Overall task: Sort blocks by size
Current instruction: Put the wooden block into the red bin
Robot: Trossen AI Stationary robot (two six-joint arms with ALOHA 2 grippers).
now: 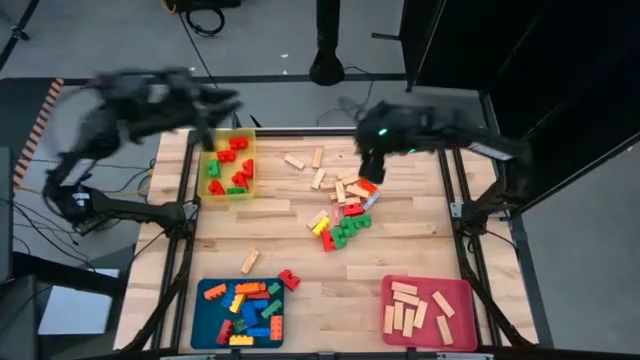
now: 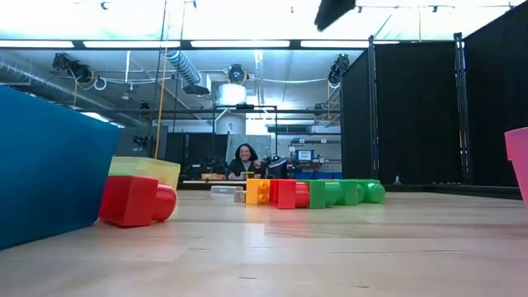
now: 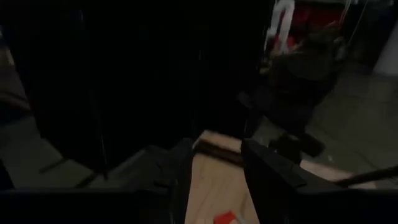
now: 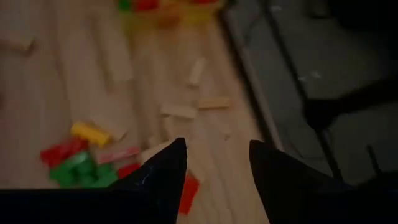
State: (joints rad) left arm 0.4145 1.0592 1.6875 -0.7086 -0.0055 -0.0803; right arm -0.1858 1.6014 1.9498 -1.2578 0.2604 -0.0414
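Loose blocks in red, green, yellow and orange lie heaped at the table's middle, with pale wooden bars scattered on their far side. In the low view the heap is a row of blocks. My right gripper hangs open above the heap's far end, tipped downward, with an orange block on the table below its fingers. My left gripper is open and holds nothing. It hovers over the far edge of the yellow tray; between its fingers a red block shows on the table.
The yellow tray holds red and green blocks. A blue tray of mixed blocks stands near left and a pink tray of wooden bars near right. A lone red block and a wooden bar lie just beyond the blue tray. A person sits beyond the table.
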